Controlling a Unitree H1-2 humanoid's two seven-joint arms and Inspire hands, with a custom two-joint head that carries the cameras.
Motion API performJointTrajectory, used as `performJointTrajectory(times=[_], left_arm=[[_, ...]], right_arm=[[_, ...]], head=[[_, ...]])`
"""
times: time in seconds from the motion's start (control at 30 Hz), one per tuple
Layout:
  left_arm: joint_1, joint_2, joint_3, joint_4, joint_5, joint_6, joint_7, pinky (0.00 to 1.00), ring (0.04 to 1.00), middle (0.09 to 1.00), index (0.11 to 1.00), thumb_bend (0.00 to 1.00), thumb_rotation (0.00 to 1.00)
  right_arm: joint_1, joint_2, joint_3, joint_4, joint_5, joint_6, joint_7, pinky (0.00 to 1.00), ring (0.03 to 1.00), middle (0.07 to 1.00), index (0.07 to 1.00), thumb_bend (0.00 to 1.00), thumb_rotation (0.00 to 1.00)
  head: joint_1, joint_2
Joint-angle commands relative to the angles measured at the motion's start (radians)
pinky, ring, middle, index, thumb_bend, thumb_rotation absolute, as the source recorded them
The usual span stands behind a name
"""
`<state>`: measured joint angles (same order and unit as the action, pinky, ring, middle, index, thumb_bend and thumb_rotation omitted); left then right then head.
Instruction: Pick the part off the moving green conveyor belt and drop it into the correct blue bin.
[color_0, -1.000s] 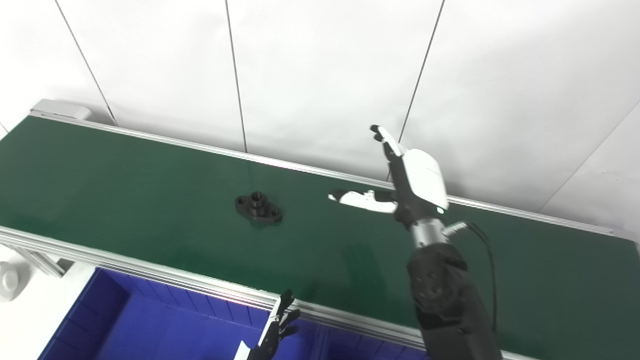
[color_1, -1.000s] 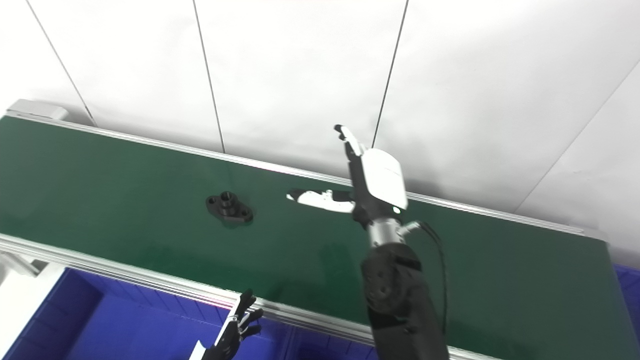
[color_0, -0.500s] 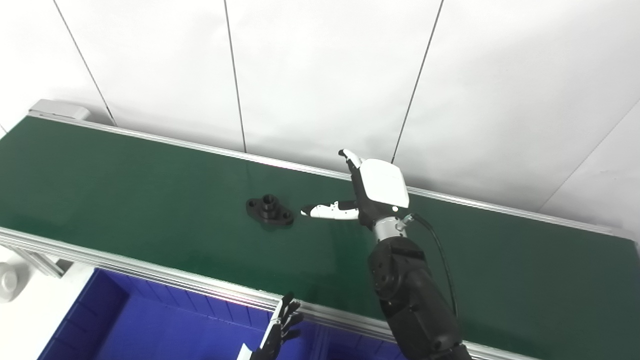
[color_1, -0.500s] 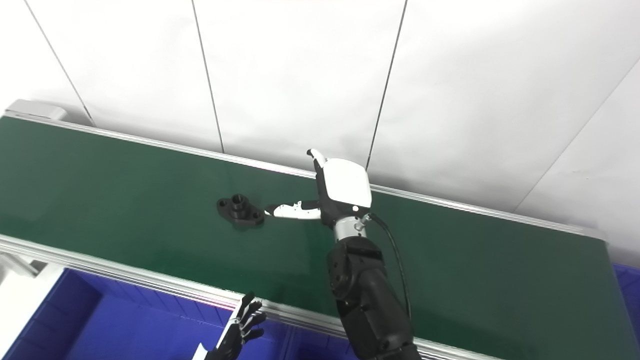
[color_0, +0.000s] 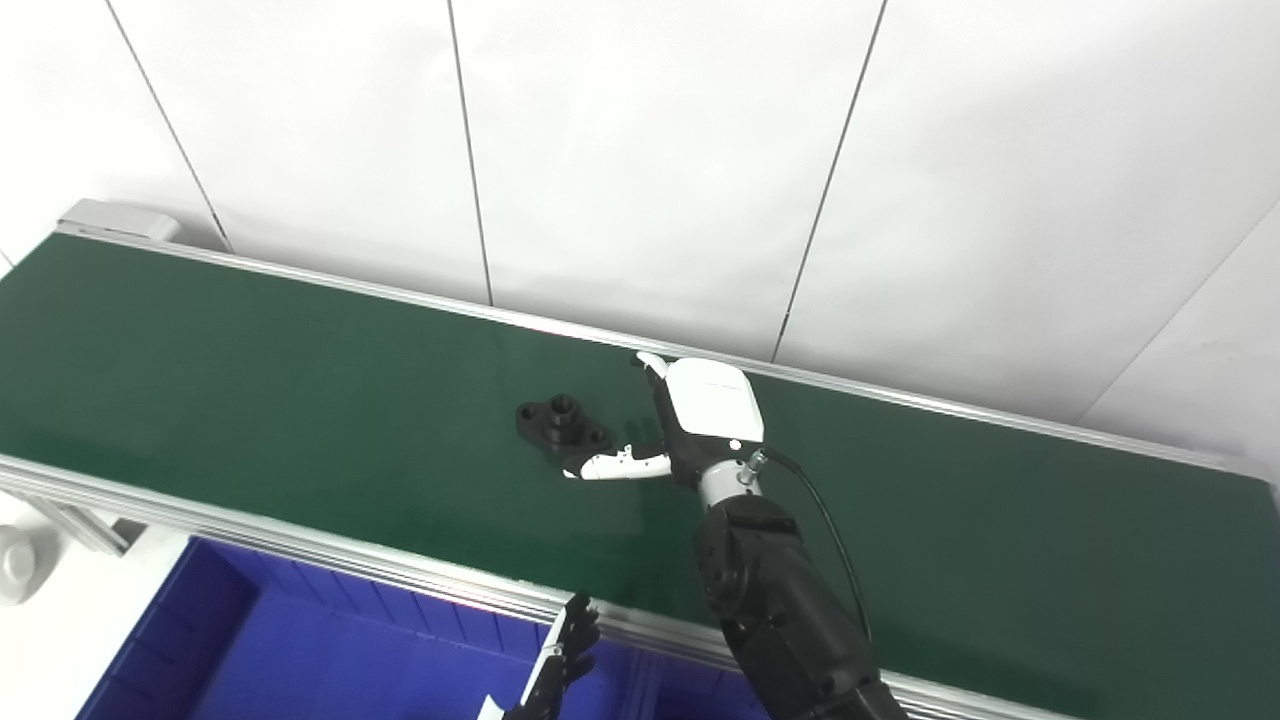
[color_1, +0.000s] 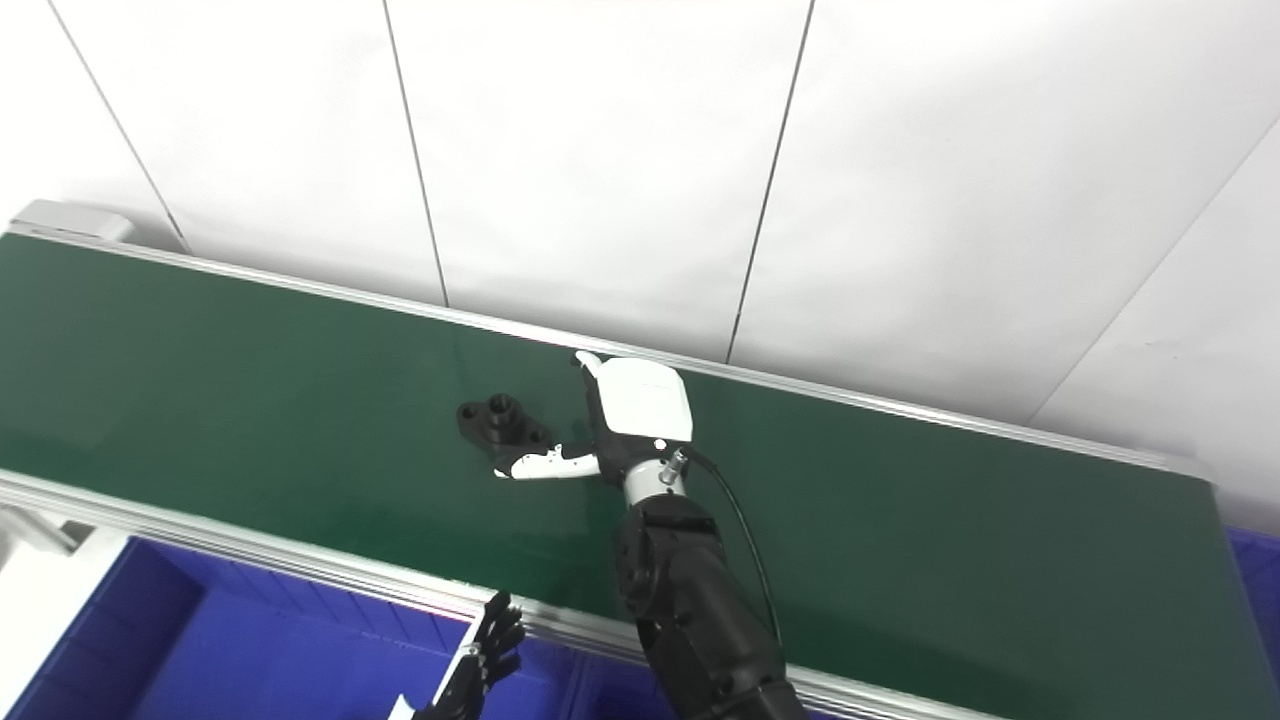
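The left hand (color_0: 560, 660) shows its dark fingers and part of the hand at the bottom edge; the rest of the hand and the arm are cut off. The blue bin (color_0: 300, 660) runs out of frame at the bottom, its floor mostly unseen. The right hand (color_0: 690, 420) hides its own fingers behind its white back, so whether any touches the black part (color_0: 562, 424) is perhaps undecidable.

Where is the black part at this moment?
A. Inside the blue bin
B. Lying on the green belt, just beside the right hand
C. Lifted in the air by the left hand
B: the black part lies on the green belt, beside the open right hand.
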<state>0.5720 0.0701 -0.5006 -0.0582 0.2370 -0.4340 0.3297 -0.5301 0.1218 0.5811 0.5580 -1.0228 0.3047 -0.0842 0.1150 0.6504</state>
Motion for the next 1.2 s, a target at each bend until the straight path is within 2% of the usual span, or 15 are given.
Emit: performJointTrajectory(times=[0.0,0.23,0.43,0.47,0.5,0.53,0.57,0.6,0.63,0.67,0.8,0.83,0.87,0.93,1.17], left_arm=[[0.026,-0.045,-0.045,-0.035,0.035,-0.035,0.004,0.92,0.963,0.981,1.000,0.78,0.81],[0.033,-0.061,-0.077,-0.023,0.097,-0.036,0.058,0.85,0.931,0.957,1.000,0.77,0.81],[0.039,-0.067,-0.102,-0.027,0.116,-0.035,0.074,0.83,0.928,0.958,1.000,0.72,0.82],[0.043,-0.070,-0.105,-0.029,0.114,-0.035,0.069,0.84,0.931,0.961,1.000,0.73,0.81],[0.047,-0.073,-0.105,-0.030,0.109,-0.036,0.063,0.84,0.933,0.964,1.000,0.73,0.81],[0.050,-0.076,-0.108,-0.030,0.107,-0.036,0.060,0.84,0.933,0.965,1.000,0.75,0.82],[0.052,-0.078,-0.110,-0.032,0.106,-0.036,0.058,0.83,0.931,0.966,1.000,0.75,0.82],[0.054,-0.080,-0.113,-0.033,0.108,-0.036,0.057,0.83,0.932,0.967,1.000,0.76,0.82],[0.055,-0.081,-0.116,-0.034,0.108,-0.035,0.057,0.82,0.931,0.967,1.000,0.76,0.82],[0.058,-0.084,-0.116,-0.036,0.109,-0.035,0.054,0.82,0.933,0.968,1.000,0.77,0.82],[0.069,-0.095,-0.111,-0.044,0.111,-0.035,0.041,0.82,0.939,0.972,1.000,0.76,0.81],[0.071,-0.096,-0.110,-0.046,0.110,-0.035,0.039,0.82,0.942,0.971,1.000,0.76,0.82],[0.073,-0.096,-0.108,-0.047,0.108,-0.035,0.036,0.82,0.942,0.969,1.000,0.76,0.82],[0.074,-0.095,-0.107,-0.052,0.097,-0.035,0.030,0.82,0.942,0.969,1.000,0.76,0.82],[0.078,-0.088,-0.089,-0.061,0.066,-0.035,0.001,0.83,0.935,0.956,1.000,0.76,0.80]], right_arm=[[-0.055,0.034,0.015,0.003,-0.001,0.010,-0.029,0.66,0.736,0.791,0.864,1.00,0.76],[-0.083,0.052,0.045,0.073,0.006,0.013,-0.026,0.63,0.717,0.796,0.871,1.00,0.76],[-0.103,0.077,0.056,0.161,0.028,-0.013,-0.095,0.50,0.603,0.704,0.829,0.97,0.67],[-0.106,0.083,0.060,0.179,0.028,-0.019,-0.120,0.44,0.542,0.658,0.815,0.95,0.64],[-0.109,0.090,0.062,0.200,0.033,-0.029,-0.146,0.38,0.482,0.620,0.798,0.92,0.61],[-0.110,0.095,0.063,0.213,0.039,-0.038,-0.167,0.29,0.380,0.529,0.775,0.88,0.55],[-0.112,0.100,0.064,0.225,0.049,-0.050,-0.182,0.24,0.318,0.467,0.760,0.85,0.52],[-0.112,0.102,0.065,0.234,0.058,-0.066,-0.204,0.18,0.240,0.376,0.730,0.78,0.42],[-0.115,0.106,0.068,0.251,0.064,-0.084,-0.231,0.15,0.208,0.331,0.703,0.76,0.35],[-0.118,0.109,0.074,0.266,0.067,-0.094,-0.250,0.12,0.172,0.272,0.657,0.72,0.18],[-0.138,0.122,0.112,0.315,0.055,-0.077,-0.281,0.09,0.133,0.219,0.632,0.73,0.02],[-0.141,0.124,0.124,0.323,0.048,-0.061,-0.284,0.08,0.130,0.217,0.624,0.75,0.01],[-0.142,0.124,0.133,0.325,0.043,-0.040,-0.278,0.07,0.126,0.215,0.546,0.61,0.07],[-0.139,0.118,0.147,0.317,0.039,-0.016,-0.261,0.07,0.136,0.229,0.495,0.53,0.11],[-0.138,0.101,0.157,0.314,0.048,0.018,-0.224,0.07,0.140,0.232,0.486,0.52,0.12]], head=[[0.012,0.000],[0.055,0.002],[0.088,0.005],[0.095,0.005],[0.097,0.004],[0.104,0.005],[0.106,0.006],[0.110,0.007],[0.110,0.007],[0.111,0.010],[0.107,0.017],[0.104,0.019],[0.103,0.020],[0.100,0.022],[0.081,0.026]])
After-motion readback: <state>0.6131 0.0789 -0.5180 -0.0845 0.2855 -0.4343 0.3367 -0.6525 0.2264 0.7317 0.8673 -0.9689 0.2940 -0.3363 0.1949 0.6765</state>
